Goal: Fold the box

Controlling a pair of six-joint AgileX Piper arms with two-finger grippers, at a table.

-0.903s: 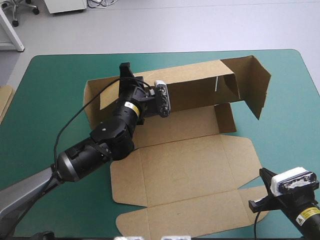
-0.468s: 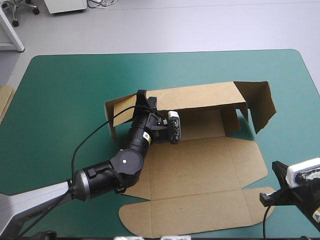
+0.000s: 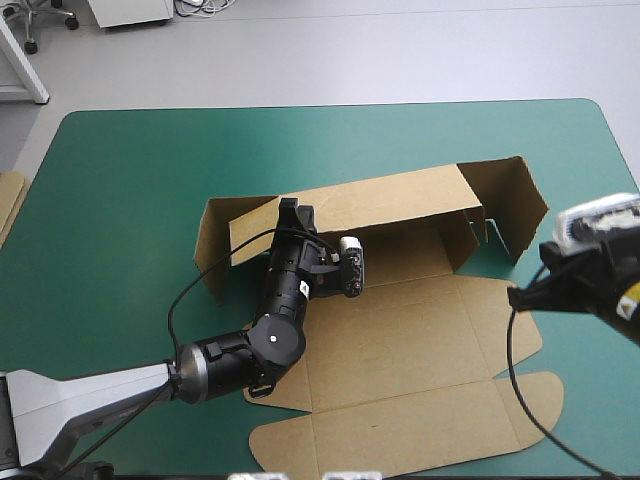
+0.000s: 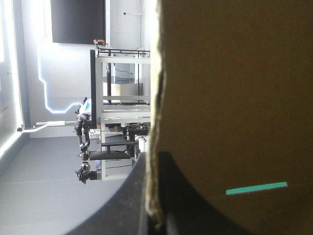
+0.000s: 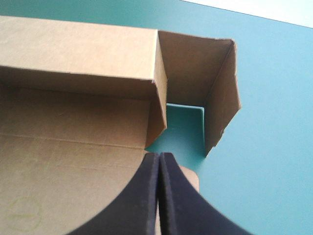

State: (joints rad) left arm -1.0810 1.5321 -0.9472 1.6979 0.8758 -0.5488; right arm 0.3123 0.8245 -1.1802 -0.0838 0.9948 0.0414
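The brown box (image 3: 400, 340) lies in the middle of the teal-green table, base and lid flat, its long back wall raised. My left gripper (image 3: 292, 212) is shut on the top edge of that wall near its left end. In the left wrist view the board (image 4: 234, 98) runs between the black fingers of the left gripper (image 4: 154, 205). My right gripper (image 3: 520, 296) hovers at the box's right side, shut and holding nothing. In the right wrist view the right gripper (image 5: 159, 169) points at the box's right end, where a flap (image 5: 222, 98) stands bent around the corner.
More brown board (image 3: 8, 200) shows at the table's left edge. Bare teal-green cover (image 3: 130, 180) lies left of and beyond the box. The lid's rounded tabs (image 3: 540, 395) reach toward the near right corner.
My left gripper has pulled the back wall nearer and to the right, and the box has shifted with it. My right arm has moved from the near right corner up beside the box's right end.
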